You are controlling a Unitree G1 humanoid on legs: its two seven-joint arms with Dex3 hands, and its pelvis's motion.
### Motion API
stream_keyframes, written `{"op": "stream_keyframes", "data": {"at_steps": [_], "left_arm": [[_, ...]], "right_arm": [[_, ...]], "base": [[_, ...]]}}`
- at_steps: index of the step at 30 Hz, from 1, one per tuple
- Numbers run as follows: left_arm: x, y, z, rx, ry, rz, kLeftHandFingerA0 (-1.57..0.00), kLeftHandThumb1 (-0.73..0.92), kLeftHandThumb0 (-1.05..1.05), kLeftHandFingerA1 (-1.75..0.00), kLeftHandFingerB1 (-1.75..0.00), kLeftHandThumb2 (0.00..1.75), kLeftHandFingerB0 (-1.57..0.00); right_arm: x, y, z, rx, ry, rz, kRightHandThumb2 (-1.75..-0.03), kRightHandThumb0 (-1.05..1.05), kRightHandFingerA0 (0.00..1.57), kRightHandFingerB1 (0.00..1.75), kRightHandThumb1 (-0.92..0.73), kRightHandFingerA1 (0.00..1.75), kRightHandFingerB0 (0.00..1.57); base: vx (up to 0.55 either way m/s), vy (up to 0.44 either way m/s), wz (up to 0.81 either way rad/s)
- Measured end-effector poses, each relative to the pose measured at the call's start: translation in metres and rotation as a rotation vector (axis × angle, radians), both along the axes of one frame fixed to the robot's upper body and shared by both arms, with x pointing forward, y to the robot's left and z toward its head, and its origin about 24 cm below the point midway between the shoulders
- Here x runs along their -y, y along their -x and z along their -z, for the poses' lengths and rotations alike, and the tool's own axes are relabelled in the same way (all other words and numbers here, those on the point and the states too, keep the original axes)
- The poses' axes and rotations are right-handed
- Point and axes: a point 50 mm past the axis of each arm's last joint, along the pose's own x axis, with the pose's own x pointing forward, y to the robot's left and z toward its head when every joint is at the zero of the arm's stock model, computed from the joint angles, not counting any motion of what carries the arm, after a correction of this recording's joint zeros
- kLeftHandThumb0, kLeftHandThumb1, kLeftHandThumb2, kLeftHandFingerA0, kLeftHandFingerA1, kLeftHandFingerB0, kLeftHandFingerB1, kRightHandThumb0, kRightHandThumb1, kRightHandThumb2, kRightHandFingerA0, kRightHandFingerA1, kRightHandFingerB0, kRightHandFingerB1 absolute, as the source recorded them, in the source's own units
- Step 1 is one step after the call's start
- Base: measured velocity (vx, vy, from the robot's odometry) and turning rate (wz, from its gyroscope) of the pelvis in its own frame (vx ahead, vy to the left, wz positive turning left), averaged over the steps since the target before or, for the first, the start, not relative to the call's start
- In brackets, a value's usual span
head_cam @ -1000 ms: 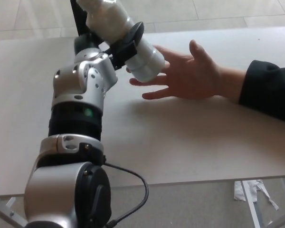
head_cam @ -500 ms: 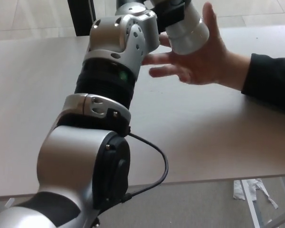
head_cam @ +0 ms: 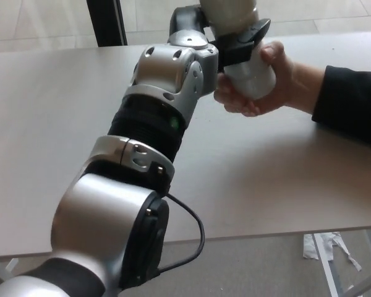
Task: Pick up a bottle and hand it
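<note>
Left robot hand (head_cam: pixel 232 43) grips the white bottle (head_cam: pixel 244 55) above the worktop (head_cam: pixel 49 124), black fingers (head_cam: pixel 250 34) wrapped across it; a person's hand (head_cam: pixel 269 86) clasps its lower end. No readable label shows.

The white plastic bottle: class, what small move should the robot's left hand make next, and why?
Probably open the left hand and let go. The white plastic bottle already sits in the person's hand, whose digits are wrapped round its lower end, while a black robot finger crosses it.
</note>
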Motion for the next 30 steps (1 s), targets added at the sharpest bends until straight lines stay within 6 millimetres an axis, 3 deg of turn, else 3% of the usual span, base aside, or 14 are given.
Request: {"op": "stream_keyframes", "data": {"at_steps": [2, 3, 4, 5, 9, 10, 11, 13, 16, 18, 21, 22, 24, 30], "left_arm": [[0.001, 0.000, 0.001, 0.002, -0.009, 0.007, -1.24, 0.56, -0.37, -1.40, -1.10, 0.96, -0.77], [0.001, 0.001, 0.001, 0.002, -0.013, 0.009, -1.03, 0.73, -0.32, -1.21, -0.48, 0.61, -0.21], [0.002, 0.001, 0.001, 0.003, -0.015, 0.011, -0.86, 0.70, -0.43, -0.81, -0.36, 0.61, -0.20], [0.002, 0.001, 0.001, 0.004, -0.020, 0.014, -0.69, 0.48, -0.61, -0.86, -0.26, 0.83, -0.04], [0.005, 0.002, 0.000, 0.009, -0.033, 0.034, -0.09, 0.42, -0.74, -0.50, 0.00, 0.77, 0.00], [0.006, 0.003, -0.002, 0.017, -0.032, 0.049, -0.05, 0.52, -0.77, -0.41, 0.00, 0.56, 0.00], [0.007, 0.003, -0.003, 0.022, -0.033, 0.062, 0.00, 0.58, -0.99, -0.32, -0.01, 0.93, 0.00], [0.009, 0.004, -0.007, 0.037, -0.033, 0.100, 0.00, 0.54, -0.91, -0.44, 0.00, 0.87, 0.00], [0.010, 0.005, -0.014, 0.065, -0.032, 0.147, -0.03, 0.53, -0.91, -0.39, 0.00, 0.85, 0.00], [0.009, 0.006, -0.018, 0.081, -0.029, 0.165, 0.00, 0.55, -0.96, -0.05, 0.00, 0.88, 0.00], [0.002, 0.008, -0.031, 0.139, -0.017, 0.193, -0.05, 0.54, -0.94, -0.25, 0.00, 0.87, 0.00], [-0.002, 0.009, -0.035, 0.160, -0.016, 0.194, -0.02, 0.45, -0.86, -0.46, 0.00, 0.84, 0.00], [-0.011, 0.010, -0.041, 0.197, -0.009, 0.190, -0.06, 0.54, -0.93, -0.34, 0.00, 0.92, 0.00], [-0.056, 0.015, -0.040, 0.254, 0.013, 0.125, -0.02, 0.49, -0.87, -0.26, 0.00, 0.88, 0.00]], "right_arm": [[0.000, 0.000, 0.000, 0.000, 0.000, 0.000, -0.87, -0.72, 1.11, 0.59, -0.44, 1.29, 0.44], [0.000, 0.000, 0.000, 0.000, 0.000, 0.000, -0.87, -0.70, 1.16, 0.60, -0.44, 1.30, 0.44], [0.000, 0.000, 0.000, 0.000, 0.000, 0.000, -0.87, -0.70, 1.12, 0.60, -0.44, 1.28, 0.44], [0.000, 0.000, 0.000, 0.000, 0.000, 0.000, -0.87, -0.72, 1.13, 0.60, -0.44, 1.31, 0.44], [0.000, 0.000, 0.000, 0.000, 0.001, 0.002, -0.60, -0.71, 1.10, 0.54, -0.54, 1.44, 0.50], [0.000, 0.000, 0.000, 0.000, 0.001, 0.003, -0.86, -0.73, 1.18, 0.61, -0.42, 1.36, 0.45], [0.000, 0.000, 0.000, 0.000, 0.000, 0.004, -0.87, -0.72, 1.20, 0.61, -0.43, 1.33, 0.44], [0.000, 0.000, 0.000, -0.001, -0.001, 0.006, -0.57, -0.69, 1.13, 0.52, -0.56, 1.44, 0.49], [0.000, 0.001, 0.000, -0.003, -0.001, 0.007, -0.86, -0.67, 1.12, 0.62, -0.43, 1.24, 0.47], [0.000, 0.001, 0.000, -0.003, -0.001, 0.008, -0.58, -0.65, 1.08, 0.53, -0.58, 1.23, 0.51], [0.001, 0.001, 0.001, -0.004, -0.001, 0.010, -0.57, -0.68, 1.10, 0.54, -0.56, 1.25, 0.52], [0.001, 0.002, 0.001, -0.004, -0.002, 0.010, -0.86, -0.72, 1.14, 0.61, -0.43, 1.31, 0.43], [0.001, 0.002, 0.001, -0.005, -0.002, 0.011, -0.57, -0.69, 1.08, 0.53, -0.58, 1.42, 0.46], [0.001, 0.003, 0.001, -0.006, -0.002, 0.013, -0.58, -0.67, 1.07, 0.55, -0.56, 1.29, 0.48]], "base": [[0.00, 0.000, 0.00], [0.00, 0.000, 0.00], [0.00, 0.000, 0.00], [0.00, 0.000, 0.00], [0.00, 0.000, 0.00], [0.00, 0.000, 0.00], [0.00, 0.000, 0.00], [0.00, 0.000, 0.00], [0.00, 0.000, 0.00], [0.00, 0.000, 0.00], [0.00, 0.000, 0.00], [0.00, 0.000, 0.00], [0.00, 0.000, 0.00], [0.00, 0.000, 0.00]]}}
